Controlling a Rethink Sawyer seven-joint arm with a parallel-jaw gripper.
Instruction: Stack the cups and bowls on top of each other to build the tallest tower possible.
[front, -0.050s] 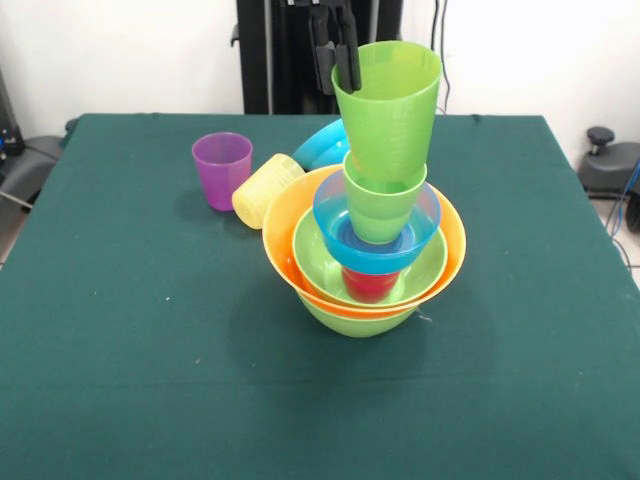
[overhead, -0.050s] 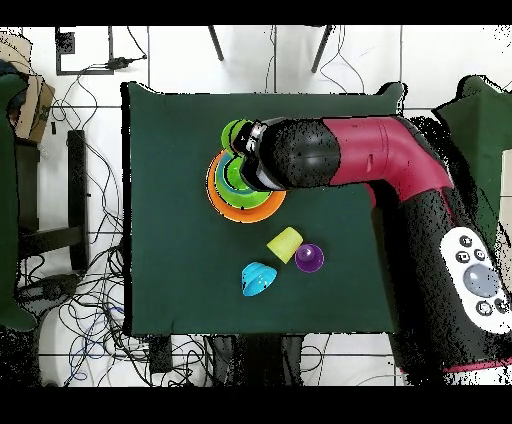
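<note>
My gripper (front, -0.050s: 344, 62) pinches the top green cup's (front, -0.050s: 388, 105) rim above the tower (front, -0.050s: 365, 262) mid-tabletop (front, -0.050s: 120, 330). Purple cup (front, -0.050s: 222, 168), yellow cup (front, -0.050s: 266, 189) and blue bowl (front, -0.050s: 324, 145) still wait.

Colours on the dark green table (front, -0.050s: 120, 380)

Light green cup (front, -0.050s: 388, 100) on top, another light green cup (front, -0.050s: 383, 205) under it, blue bowl (front, -0.050s: 335, 225), red cup (front, -0.050s: 368, 285), lime bowl (front, -0.050s: 315, 262), orange bowl (front, -0.050s: 285, 225), lime bowl (front, -0.050s: 355, 322) at the base. Alongside: purple cup (front, -0.050s: 222, 170), ribbed pale yellow cup (front, -0.050s: 264, 190), second blue bowl (front, -0.050s: 322, 148). Black gripper (front, -0.050s: 340, 50), red-and-black arm (overhead, -0.050s: 350, 165).
</note>
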